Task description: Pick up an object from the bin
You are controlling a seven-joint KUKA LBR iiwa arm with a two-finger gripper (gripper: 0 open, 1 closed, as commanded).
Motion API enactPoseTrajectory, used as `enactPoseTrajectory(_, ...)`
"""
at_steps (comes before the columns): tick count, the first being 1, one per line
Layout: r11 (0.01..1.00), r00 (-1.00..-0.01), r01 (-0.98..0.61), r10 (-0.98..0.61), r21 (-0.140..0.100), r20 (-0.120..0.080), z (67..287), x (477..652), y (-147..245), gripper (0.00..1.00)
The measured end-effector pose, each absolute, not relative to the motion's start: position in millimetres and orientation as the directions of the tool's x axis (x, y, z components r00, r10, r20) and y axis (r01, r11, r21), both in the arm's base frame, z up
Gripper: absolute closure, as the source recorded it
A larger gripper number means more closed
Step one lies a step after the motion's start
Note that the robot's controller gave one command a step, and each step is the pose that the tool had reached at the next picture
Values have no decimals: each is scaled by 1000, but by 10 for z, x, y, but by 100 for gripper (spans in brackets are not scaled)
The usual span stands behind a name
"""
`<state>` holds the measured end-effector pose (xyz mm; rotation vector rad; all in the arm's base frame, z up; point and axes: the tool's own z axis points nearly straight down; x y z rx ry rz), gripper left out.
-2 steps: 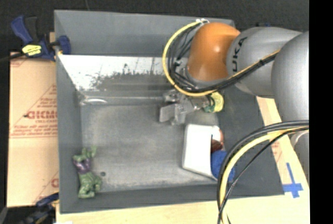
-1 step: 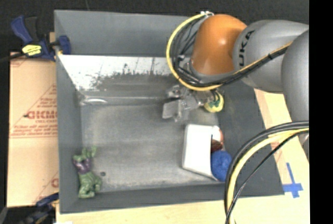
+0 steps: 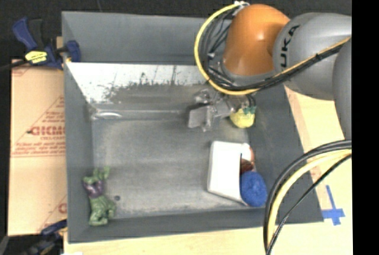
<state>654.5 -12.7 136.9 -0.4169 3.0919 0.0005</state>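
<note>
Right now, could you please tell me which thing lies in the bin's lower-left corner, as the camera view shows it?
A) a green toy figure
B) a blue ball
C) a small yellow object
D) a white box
A: the green toy figure lies alone in that corner, while the white box, the blue ball and the small yellow object all lie towards the right side.

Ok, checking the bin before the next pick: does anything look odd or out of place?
Nothing looks spilled or broken. The white box sits askew, its right edge partly hiding a reddish thing and against the blue ball. The green figure lies flat in the near left corner.
</note>
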Motion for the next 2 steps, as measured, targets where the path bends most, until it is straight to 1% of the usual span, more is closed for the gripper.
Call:
enactPoseTrajectory(1, 964, -964, -264, -264, -3, -23, 1726, 6549, -128, 100)
enactPoseTrajectory(2, 965, -964, -264, -264, -5, -27, 2029, 6556, -129, 100)
